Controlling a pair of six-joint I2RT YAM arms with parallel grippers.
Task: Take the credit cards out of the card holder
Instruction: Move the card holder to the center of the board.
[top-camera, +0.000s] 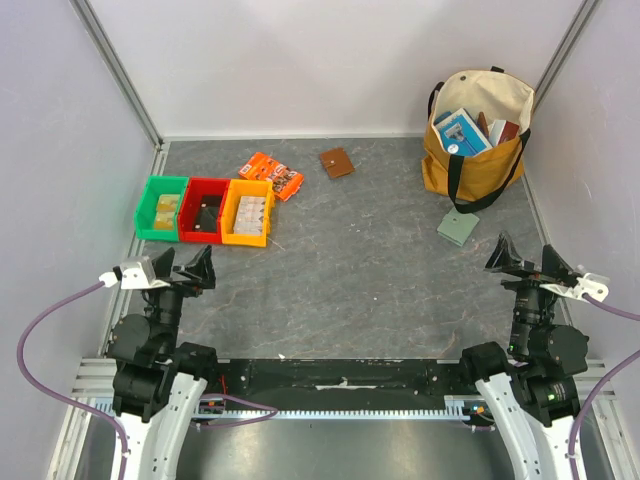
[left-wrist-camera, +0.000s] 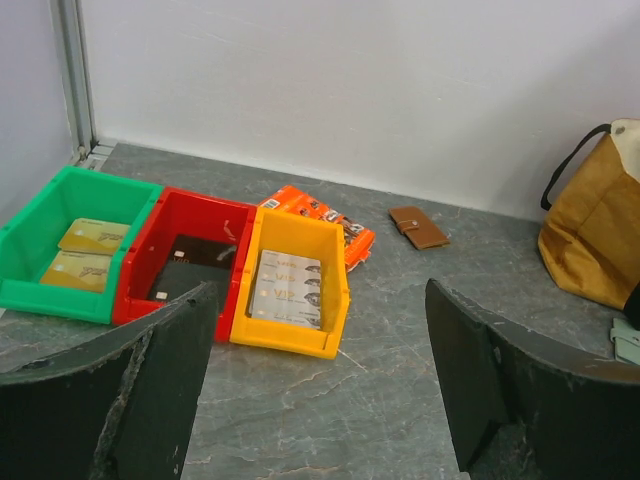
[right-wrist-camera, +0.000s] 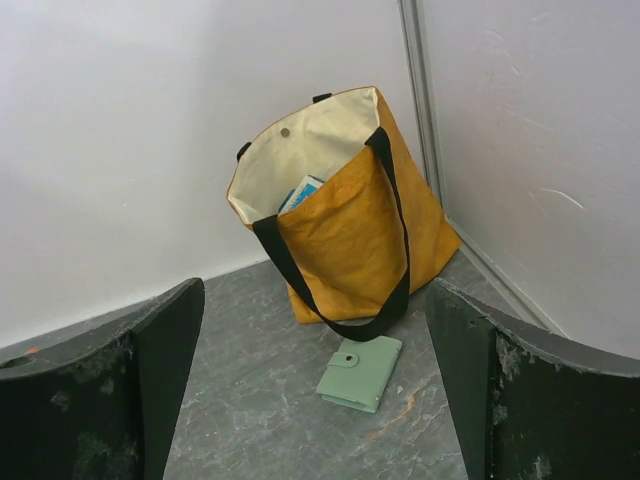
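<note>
Both arms sit low at the bottom of the overhead view, and neither is gripping anything. The left hand (top-camera: 183, 265) hangs at lower left with its fingers wide apart, looking out over the row of coloured bins (top-camera: 204, 183) at left centre. The right hand (top-camera: 530, 262) is spread just as wide at lower right, and it is the one pointed where it matters. The card holder (right-wrist-camera: 361, 373) lies flat on the counter (top-camera: 350, 290), low and centre in the right wrist view, just in front of the tote bag (right-wrist-camera: 350, 230). It is folded closed with its small tab snapped over the edge, so the credit cards are out of sight, presumably tucked inside. That tab looks like the first obstacle. The right arm is nearest and seems the natural one to go in, perhaps with the left pinning the holder down. An orange packet (top-camera: 272, 175) and a brown wallet (top-camera: 336, 162) lie at upper centre, well apart from the holder.
</note>
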